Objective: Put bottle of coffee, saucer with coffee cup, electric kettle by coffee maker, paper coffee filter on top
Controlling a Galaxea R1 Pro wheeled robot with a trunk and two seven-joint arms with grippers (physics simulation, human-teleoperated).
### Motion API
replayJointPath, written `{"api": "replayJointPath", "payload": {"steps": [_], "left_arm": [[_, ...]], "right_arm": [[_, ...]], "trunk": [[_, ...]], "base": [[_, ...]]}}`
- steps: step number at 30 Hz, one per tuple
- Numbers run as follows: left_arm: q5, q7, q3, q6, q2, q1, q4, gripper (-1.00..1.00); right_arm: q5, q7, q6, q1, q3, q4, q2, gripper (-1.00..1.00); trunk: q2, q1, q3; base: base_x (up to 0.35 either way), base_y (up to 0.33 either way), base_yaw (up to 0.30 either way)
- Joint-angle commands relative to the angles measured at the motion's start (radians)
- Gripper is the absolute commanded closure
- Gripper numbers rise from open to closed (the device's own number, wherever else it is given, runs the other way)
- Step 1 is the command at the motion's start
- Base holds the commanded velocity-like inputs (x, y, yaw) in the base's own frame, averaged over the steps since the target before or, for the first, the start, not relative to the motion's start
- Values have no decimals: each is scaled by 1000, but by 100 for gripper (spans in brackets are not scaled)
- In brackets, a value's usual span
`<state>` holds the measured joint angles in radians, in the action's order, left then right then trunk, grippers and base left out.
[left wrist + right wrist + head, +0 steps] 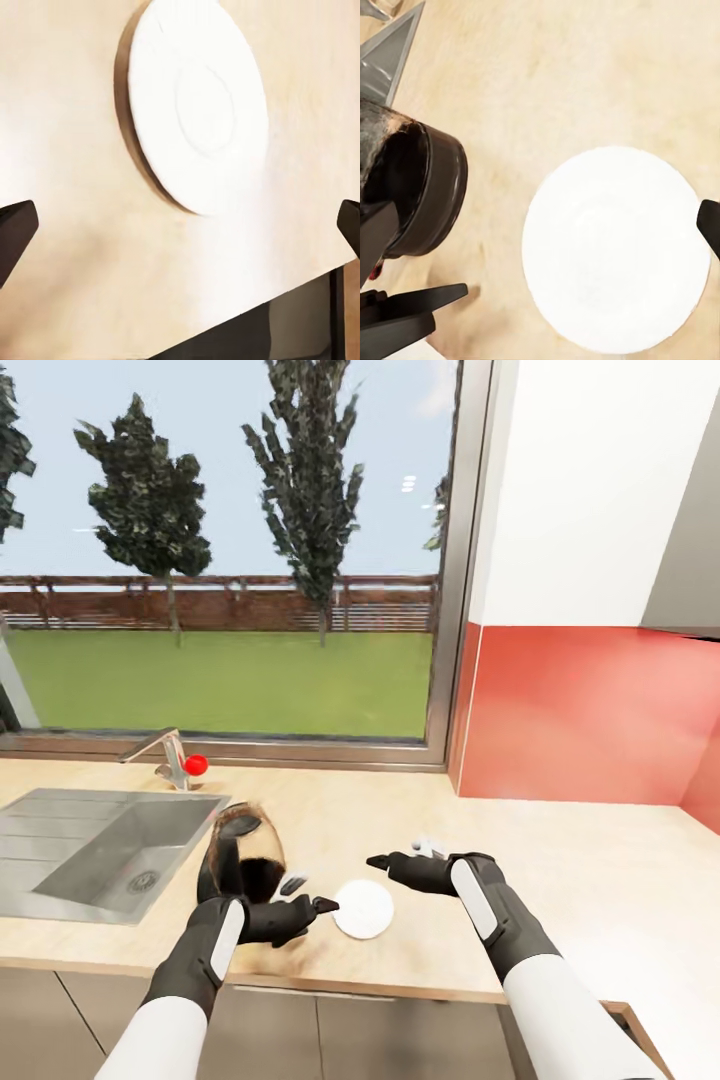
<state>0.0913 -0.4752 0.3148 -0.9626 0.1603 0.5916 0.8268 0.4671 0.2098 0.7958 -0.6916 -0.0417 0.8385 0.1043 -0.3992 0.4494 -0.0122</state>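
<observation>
The white saucer [363, 909] lies flat on the light wood kitchen countertop [560, 880], near its front edge. My left gripper [310, 894] hovers open just left of it, and the saucer [199, 112] sits beyond the dark fingertips [15, 225]. My right gripper [405, 854] is open above the saucer's far right side, nothing between its fingers; the saucer [615, 247] lies below it. The glass electric kettle [240, 860] with its black base [431, 187] sits left of the saucer. The coffee maker, bottle of coffee, paper filter, coffee cup and kitchen shelf are out of view.
A steel sink [90, 850] is set into the counter at the left, with a faucet with a red knob [195, 764] behind it. A big window runs along the back. A red splashback [590, 710] lines the wall at the right.
</observation>
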Motion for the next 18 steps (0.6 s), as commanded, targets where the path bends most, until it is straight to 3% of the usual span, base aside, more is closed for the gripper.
{"api": "replayJointPath", "payload": {"steps": [1, 18], "left_arm": [[7, 3, 4, -8, 1, 1, -1, -100], [7, 1, 4, -8, 2, 1, -21, -100]], "right_arm": [[-5, 5, 3, 0, 1, 0, 0, -100], [-7, 5, 3, 0, -1, -9, 0, -100]], "trunk": [[-1, 1, 1], [-1, 1, 3]], "base": [[91, 0, 12], [58, -25, 12]]}}
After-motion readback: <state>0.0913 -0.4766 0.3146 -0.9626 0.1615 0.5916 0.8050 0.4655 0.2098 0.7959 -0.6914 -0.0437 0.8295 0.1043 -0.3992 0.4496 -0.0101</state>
